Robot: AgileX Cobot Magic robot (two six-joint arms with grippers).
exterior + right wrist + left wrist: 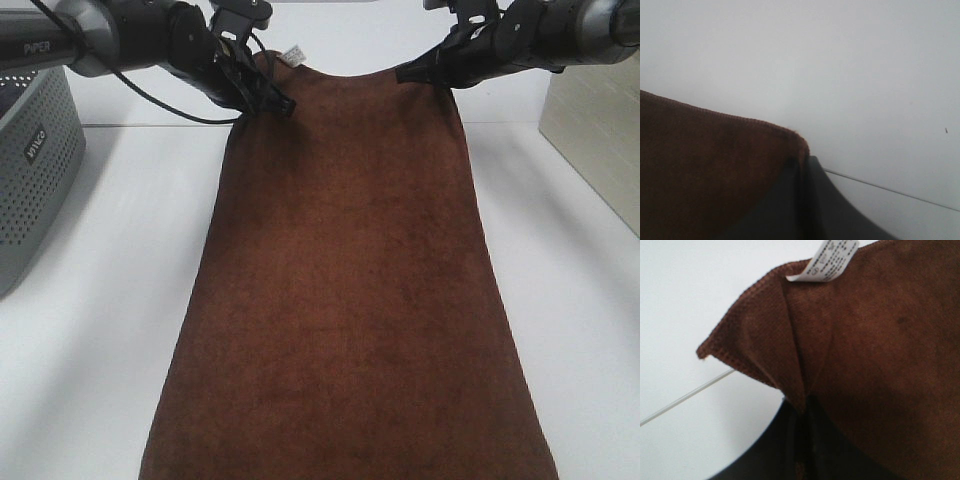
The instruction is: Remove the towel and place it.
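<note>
The brown towel (350,300) is spread lengthwise over the white counter (110,300), its far edge lifted and sagging a little between the two arms. The left gripper (270,100) is clenched on the far left corner, just beside the white tag (294,55), and the right gripper (415,73) is clenched on the far right corner. A grey basket (35,170) stands to the left, apart from the towel.

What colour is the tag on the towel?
The tag on the towel is white with fine dark print; the left wrist view shows it best.
</note>
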